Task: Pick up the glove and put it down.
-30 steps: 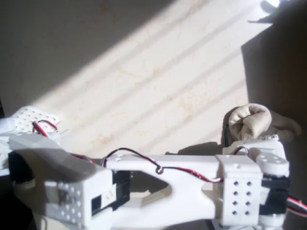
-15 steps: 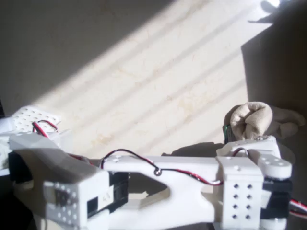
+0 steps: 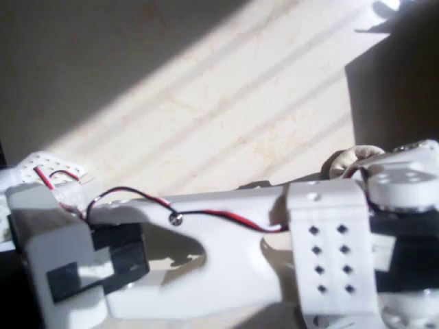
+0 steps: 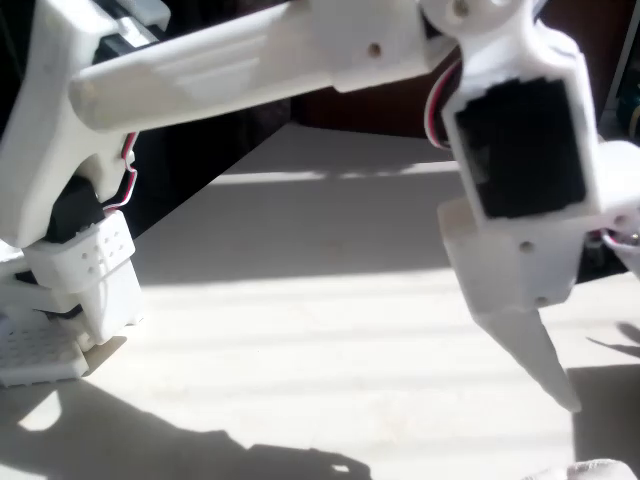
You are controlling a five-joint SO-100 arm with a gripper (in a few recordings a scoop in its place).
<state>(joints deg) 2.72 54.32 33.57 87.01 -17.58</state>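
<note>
From left to right in the overhead view, the arm's base sits at the lower left edge, its white link (image 3: 206, 240) runs across the bottom of the picture, and the wrist block ends at the right edge. The tabletop (image 3: 206, 116) above the arm is bare, lit by a diagonal band of sun, so there is open room toward the upper left. The glove (image 3: 346, 159) lies at the far right, just beyond the wrist, and shows as a small cream curl peeking out from behind the wrist housing; its long axis cannot be told.

In the fixed view the end effector (image 4: 545, 365) hangs point-down above the tabletop, one white finger (image 4: 530, 340) showing as a tapered blade. No second finger can be made out, so whether it stands open or closed cannot be told. A pale scrap at the bottom right corner, probably the glove (image 4: 600, 470), lies just below and to the right of the fingertip, apart from it. The coming descent looks to need a slight shift rightward, close to the picture's right edge where a dark shadowed zone begins.
</note>
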